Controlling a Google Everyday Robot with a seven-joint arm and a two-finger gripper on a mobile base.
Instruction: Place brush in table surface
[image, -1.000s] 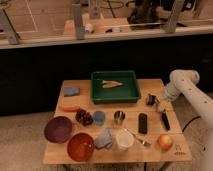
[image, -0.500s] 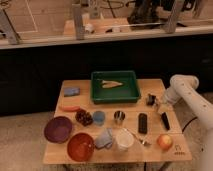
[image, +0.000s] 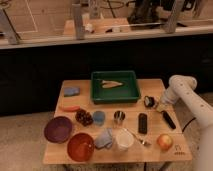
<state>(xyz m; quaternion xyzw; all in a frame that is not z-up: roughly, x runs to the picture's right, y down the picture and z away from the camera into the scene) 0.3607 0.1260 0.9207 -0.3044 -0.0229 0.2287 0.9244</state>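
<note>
The brush (image: 168, 120) is a slim black stick lying flat on the light tan table surface (image: 156, 89), near the right edge. It lies between a wider black block (image: 142, 123) and the table's edge. My gripper (image: 161, 106) is at the end of the white arm that comes in from the right. It sits low over the table, just above the brush's far end. I cannot tell whether it touches the brush.
A green tray (image: 131, 94) holding a pale flat item stands at the back centre. A small dark round object (image: 149, 101) is left of the gripper. An apple (image: 164, 141), spoon (image: 137, 138), white cup (image: 123, 140), metal cup (image: 119, 116), and purple (image: 58, 129) and red (image: 80, 146) bowls fill the front.
The white arm has sunk a little and its elbow has shifted slightly. The brush has turned, its near end swinging right; the other objects lie where they were.
</note>
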